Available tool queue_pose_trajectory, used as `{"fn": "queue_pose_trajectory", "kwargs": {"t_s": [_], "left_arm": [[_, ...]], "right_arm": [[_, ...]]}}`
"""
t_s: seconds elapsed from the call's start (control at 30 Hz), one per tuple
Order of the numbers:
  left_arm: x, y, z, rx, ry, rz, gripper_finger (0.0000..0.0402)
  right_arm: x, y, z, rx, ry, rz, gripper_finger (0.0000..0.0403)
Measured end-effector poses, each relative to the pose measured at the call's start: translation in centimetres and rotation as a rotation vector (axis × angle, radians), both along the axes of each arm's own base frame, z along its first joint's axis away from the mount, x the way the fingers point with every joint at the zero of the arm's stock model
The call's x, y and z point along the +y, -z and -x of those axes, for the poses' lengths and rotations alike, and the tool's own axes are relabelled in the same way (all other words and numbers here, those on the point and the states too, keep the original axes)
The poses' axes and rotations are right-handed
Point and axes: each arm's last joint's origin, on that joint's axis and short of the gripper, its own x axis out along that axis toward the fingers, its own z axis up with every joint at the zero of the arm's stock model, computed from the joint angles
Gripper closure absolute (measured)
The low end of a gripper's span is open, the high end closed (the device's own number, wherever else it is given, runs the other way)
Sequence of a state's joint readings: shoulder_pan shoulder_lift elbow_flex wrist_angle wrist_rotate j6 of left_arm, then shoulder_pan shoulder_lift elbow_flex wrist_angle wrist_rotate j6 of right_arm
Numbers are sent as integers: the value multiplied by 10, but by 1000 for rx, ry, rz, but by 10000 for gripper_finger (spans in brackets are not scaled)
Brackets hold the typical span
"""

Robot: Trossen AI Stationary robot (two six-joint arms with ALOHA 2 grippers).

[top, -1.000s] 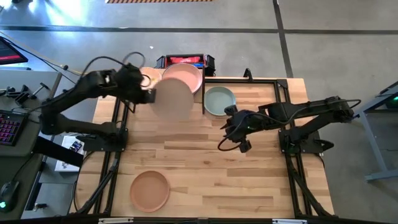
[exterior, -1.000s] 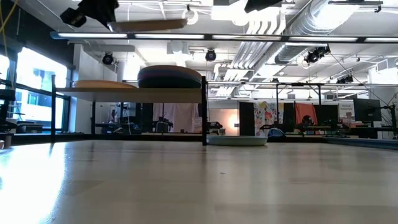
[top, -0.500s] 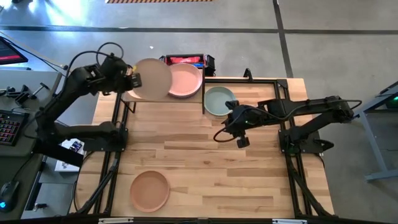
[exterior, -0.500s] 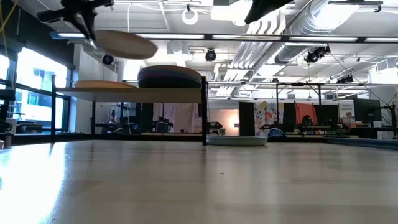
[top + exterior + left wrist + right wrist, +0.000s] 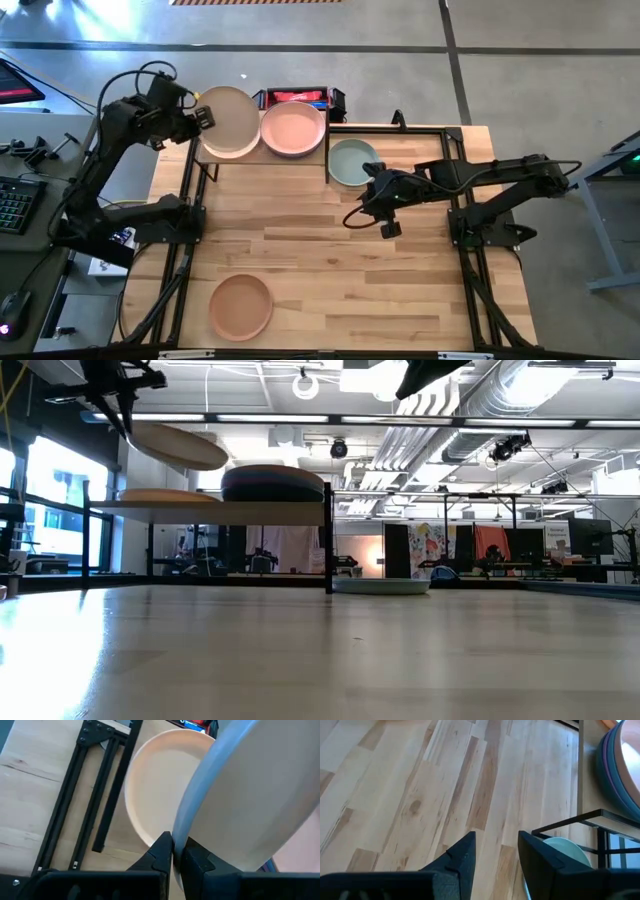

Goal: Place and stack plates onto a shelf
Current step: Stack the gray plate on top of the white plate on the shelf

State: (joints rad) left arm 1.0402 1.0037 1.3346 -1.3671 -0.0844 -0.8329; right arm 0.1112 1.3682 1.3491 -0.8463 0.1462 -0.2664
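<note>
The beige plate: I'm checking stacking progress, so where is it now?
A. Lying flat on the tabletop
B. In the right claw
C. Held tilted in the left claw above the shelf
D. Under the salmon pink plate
C: the left claw pinches the beige plate by its rim, tilted above the shelf.

Open right hand [image 5: 496, 851] above wooden tabletop [image 5: 420, 785].

The table [image 5: 330, 250] is viewed from directly overhead, with both arms included. A level view is taken from tabletop height, facing the shelf [image 5: 210, 506] and the room behind. Each wrist camera is aimed closely past its own fingers. The shelf is shared by the overhead, low and both wrist views.
</note>
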Motion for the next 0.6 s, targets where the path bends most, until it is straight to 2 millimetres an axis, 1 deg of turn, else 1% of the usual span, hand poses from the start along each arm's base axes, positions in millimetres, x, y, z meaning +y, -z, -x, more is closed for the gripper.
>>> {"fn": "queue_pose_trajectory", "kwargs": {"t_s": [0.23,0.43,0.6], "left_arm": [[14,6,6,14,-40,70,387],[29,18,3,53,-22,189,387],[39,25,-1,75,-9,225,387]], "right_arm": [[0,0,0,4,4,-13,279],[0,1,1,9,19,-25,279],[0,1,1,9,33,-36,279]]}}
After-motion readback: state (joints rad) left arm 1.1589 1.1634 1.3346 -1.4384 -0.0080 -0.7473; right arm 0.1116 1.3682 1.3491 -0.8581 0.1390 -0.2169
